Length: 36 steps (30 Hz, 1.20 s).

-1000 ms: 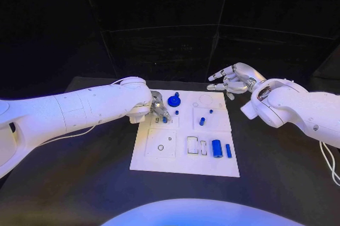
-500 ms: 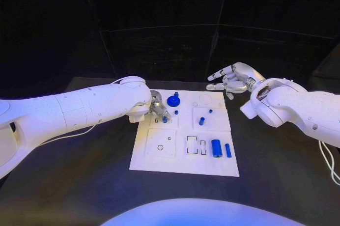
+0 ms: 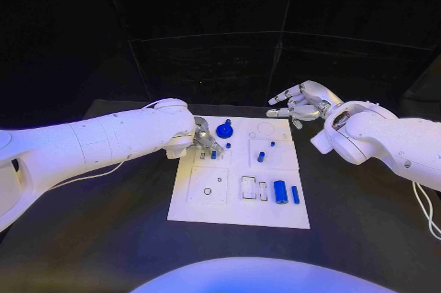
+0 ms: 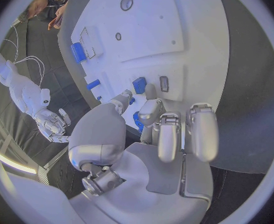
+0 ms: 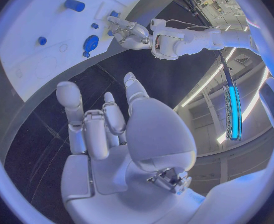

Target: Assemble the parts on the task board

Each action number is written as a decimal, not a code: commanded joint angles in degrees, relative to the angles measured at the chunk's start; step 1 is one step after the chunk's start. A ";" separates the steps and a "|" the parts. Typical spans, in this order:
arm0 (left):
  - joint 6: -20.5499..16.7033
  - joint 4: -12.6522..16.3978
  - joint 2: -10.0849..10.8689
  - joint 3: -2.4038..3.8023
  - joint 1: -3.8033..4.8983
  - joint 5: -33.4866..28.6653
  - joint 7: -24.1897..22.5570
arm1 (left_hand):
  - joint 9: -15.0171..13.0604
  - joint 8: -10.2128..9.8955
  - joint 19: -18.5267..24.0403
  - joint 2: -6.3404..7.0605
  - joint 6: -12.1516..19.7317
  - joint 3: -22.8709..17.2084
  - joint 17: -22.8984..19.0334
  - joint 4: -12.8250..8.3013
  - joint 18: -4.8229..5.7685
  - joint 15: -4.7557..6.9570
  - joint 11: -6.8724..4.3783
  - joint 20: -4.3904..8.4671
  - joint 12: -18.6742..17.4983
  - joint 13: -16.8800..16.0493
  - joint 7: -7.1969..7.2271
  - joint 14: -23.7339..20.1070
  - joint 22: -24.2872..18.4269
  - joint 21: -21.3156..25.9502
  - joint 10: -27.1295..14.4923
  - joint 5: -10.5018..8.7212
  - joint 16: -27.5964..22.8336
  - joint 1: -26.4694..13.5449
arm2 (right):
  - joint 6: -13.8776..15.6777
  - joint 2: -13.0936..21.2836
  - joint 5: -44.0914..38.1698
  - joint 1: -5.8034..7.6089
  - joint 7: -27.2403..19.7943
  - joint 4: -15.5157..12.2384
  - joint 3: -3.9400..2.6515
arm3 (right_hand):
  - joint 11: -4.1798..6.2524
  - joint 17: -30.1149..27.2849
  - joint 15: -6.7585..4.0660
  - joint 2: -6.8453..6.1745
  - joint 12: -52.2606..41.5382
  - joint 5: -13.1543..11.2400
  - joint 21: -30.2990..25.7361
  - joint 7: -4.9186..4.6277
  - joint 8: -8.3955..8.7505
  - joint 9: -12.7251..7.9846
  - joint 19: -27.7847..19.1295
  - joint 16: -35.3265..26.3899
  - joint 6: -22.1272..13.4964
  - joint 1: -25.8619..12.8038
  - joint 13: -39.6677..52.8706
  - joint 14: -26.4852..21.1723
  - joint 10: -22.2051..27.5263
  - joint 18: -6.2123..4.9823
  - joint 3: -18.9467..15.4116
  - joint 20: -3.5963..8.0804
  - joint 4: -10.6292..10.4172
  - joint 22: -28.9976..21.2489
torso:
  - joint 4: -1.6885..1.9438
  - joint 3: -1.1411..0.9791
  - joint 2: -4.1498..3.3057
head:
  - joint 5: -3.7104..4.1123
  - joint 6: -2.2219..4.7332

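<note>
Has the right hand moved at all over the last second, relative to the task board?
No. The right hand hovers off the far right corner of the task board, in the same place as before, fingers apart and holding nothing.

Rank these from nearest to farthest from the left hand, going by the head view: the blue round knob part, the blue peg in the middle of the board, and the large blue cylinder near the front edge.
Measured from the left hand:
1. Blue round knob part, right beside the hand near the board's far edge.
2. Blue peg, mid-board, towards the right.
3. Large blue cylinder, front right of the task board.
</note>
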<state>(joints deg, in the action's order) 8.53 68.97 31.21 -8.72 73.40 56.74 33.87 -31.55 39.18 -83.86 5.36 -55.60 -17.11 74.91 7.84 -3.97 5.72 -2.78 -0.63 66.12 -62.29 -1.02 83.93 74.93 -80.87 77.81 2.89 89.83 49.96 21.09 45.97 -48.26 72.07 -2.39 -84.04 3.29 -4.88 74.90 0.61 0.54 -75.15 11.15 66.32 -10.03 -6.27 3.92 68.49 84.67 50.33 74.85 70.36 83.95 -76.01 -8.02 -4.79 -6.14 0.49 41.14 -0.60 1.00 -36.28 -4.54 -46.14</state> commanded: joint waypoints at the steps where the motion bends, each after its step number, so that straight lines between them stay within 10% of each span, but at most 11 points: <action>1: -0.92 0.40 0.19 0.06 0.09 -0.26 0.06 | 0.12 0.27 -1.24 0.01 -0.12 1.09 15.09 0.32 1.08 0.35 -0.09 0.35 0.03 0.13 0.07 6.07 1.78 -0.28 0.17 -0.02 0.17 -0.10 | -0.34 -0.01 -0.06 0.13 -0.39 -0.04 -0.04 | 0.01 2.67 -0.32 -0.07 0.17 0.36 -0.39 0.11 -0.17 0.02 -0.38 -0.25 -0.15 -0.33 -0.10 3.34 0.56 -0.56 -0.42 -0.16 -0.01 -0.06 | 0.00 0.01 -0.01 | -0.01 0.01; 6: -2.37 2.12 1.47 0.58 0.25 -0.74 -0.73 | 0.44 0.36 -0.93 0.37 0.25 4.20 15.09 1.09 0.91 0.36 -0.06 0.39 -0.49 0.74 0.00 6.07 1.03 0.30 -0.19 -0.03 0.17 0.35 | -0.33 -0.01 -0.06 0.13 -0.45 0.16 -0.04 | 0.01 2.63 -0.32 -0.03 0.13 0.38 -0.40 0.11 -0.19 0.02 -0.37 -0.27 -0.15 -0.41 -0.06 3.34 0.53 -0.55 -0.53 -0.16 -0.08 -0.06 | 0.08 0.01 0.04 | 0.15 0.08; 11: -2.47 3.18 2.63 3.41 0.72 -0.86 -1.20 | 1.22 -0.57 -0.09 0.04 2.50 7.14 15.09 1.62 0.49 -0.02 0.52 0.15 -2.98 3.56 -0.74 6.07 -1.00 1.84 -2.11 -0.01 0.17 2.19 | -0.37 -0.02 -0.06 0.13 -0.47 0.31 -0.04 | 0.01 2.63 -0.32 -0.03 0.13 0.38 -0.40 0.11 -0.19 0.02 -0.37 -0.27 -0.15 -0.41 -0.06 3.34 0.53 -0.55 -0.53 -0.16 -0.08 -0.06 | 0.04 -0.02 0.03 | 0.20 0.31; 14: -0.24 3.52 3.21 5.11 1.43 -0.88 -1.10 | 2.62 -2.91 0.48 -2.40 5.70 7.28 15.09 1.62 0.22 -0.80 1.51 -0.41 -3.34 4.19 -2.03 6.07 -2.36 2.93 -2.63 0.21 0.17 4.63 | -0.32 0.11 -0.06 0.13 -0.55 0.23 -0.04 | 0.01 2.66 -0.32 0.08 0.06 0.42 -0.41 0.11 -0.21 0.02 -0.35 -0.27 -0.16 -0.48 0.00 3.35 0.47 -0.55 -0.65 -0.16 -0.17 -0.06 | 0.07 0.00 0.01 | 0.24 0.22; 18: 2.21 2.67 3.44 6.28 2.51 -0.88 -0.92 | 3.96 -4.75 0.68 -2.88 7.13 8.40 15.09 1.78 0.12 -1.59 2.41 -1.17 -3.33 4.53 -3.02 6.07 -2.82 3.40 -2.93 0.19 0.17 5.75 | -0.22 0.30 -0.06 0.12 -0.60 0.26 -0.04 | 0.02 2.66 -0.32 0.25 0.06 0.48 -0.44 0.12 -0.24 0.02 -0.36 -0.27 -0.16 -0.40 -0.01 3.36 0.47 -0.56 -0.66 -0.16 -0.19 -0.12 | 0.09 -0.01 0.00 | 0.24 0.40; 36: 9.87 -11.83 -3.41 6.74 3.51 1.47 -0.73 | 5.74 -6.38 0.69 -3.78 7.19 10.38 15.09 2.44 0.05 -2.17 3.00 -1.88 -3.15 4.88 -3.62 6.07 -2.86 3.59 -3.34 0.19 0.17 6.84 | -0.49 -0.33 -0.06 0.12 -0.35 0.74 -0.03 | 0.05 2.73 -0.35 0.89 0.03 0.69 -0.45 0.14 -0.33 0.02 -0.24 -0.27 -0.19 0.19 -0.02 3.39 0.45 -0.55 -0.68 -0.14 -0.05 -0.08 | -0.06 0.05 -0.08 | 0.16 0.60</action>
<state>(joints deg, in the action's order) 15.78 57.68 27.99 -1.98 76.93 57.03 33.53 -25.91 33.09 -83.16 1.67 -48.20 -7.04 74.91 10.19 -3.97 3.97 -0.30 -2.16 62.96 -57.44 -4.49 83.85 72.11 -77.45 74.52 2.88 89.83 56.40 20.93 45.70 -48.27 72.07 -2.43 -83.26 3.30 -4.71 74.90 0.61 0.78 -75.15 11.66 66.07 -10.03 -6.27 3.93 68.49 84.67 50.33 75.09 70.33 83.95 -75.84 -8.02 -5.22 -6.14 0.37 41.08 -0.66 1.04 -36.35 -4.44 -45.55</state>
